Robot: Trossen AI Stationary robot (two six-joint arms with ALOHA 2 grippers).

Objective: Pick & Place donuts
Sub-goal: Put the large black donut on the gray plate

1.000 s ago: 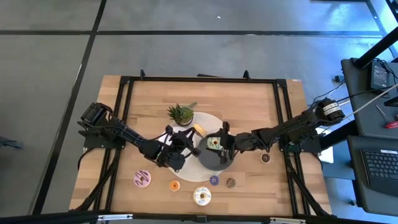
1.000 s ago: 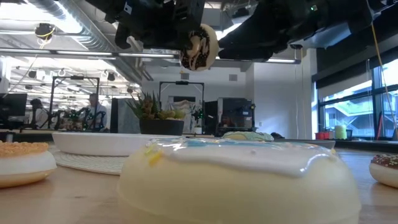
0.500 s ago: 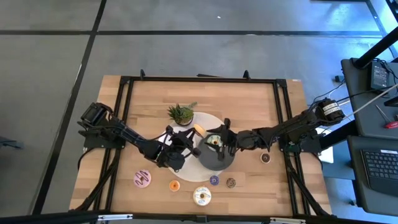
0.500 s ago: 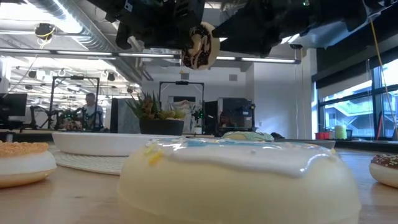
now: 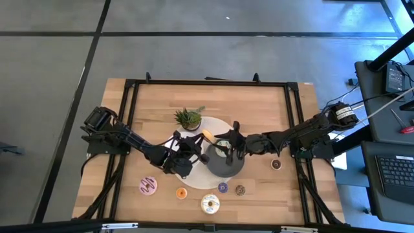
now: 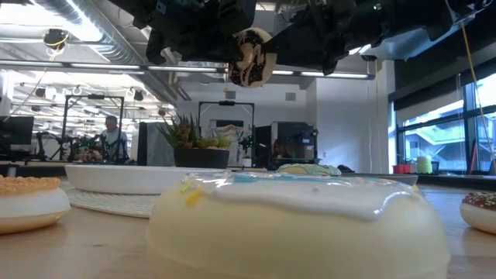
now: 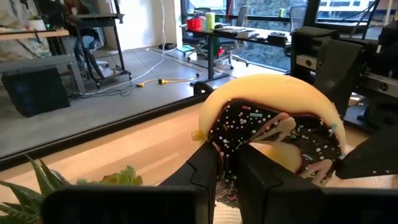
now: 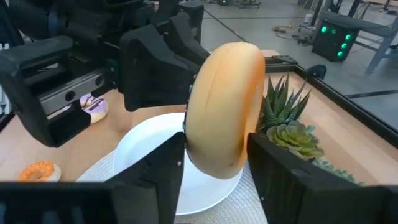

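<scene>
1. A wooden table [image 5: 259, 110] seen from above, with two dark robot arms reaching toward its middle from either side
2. The left gripper [image 5: 202, 144] is pinched narrow on the rim of a chocolate-sprinkled donut [image 7: 273, 121], holding it on edge in the air above the plates
3. The right gripper [image 8: 214, 155] faces it from the other side, its fingers [image 8: 283, 168] set on either flank of the same donut; whether they press it cannot be told
4. Below the raised donut sit a white plate [image 5: 217, 126] and a dark grey plate [image 5: 226, 168], side by side, with a small potted plant [image 5: 188, 118] just beside the white one
5. Along the near edge of the table lie a pink donut [image 5: 149, 186], an orange mini donut [image 5: 181, 193], a white-iced donut [image 5: 209, 204], a purple mini donut [image 5: 222, 188] and two brown ones [image 5: 240, 189], all apart from each other
</scene>
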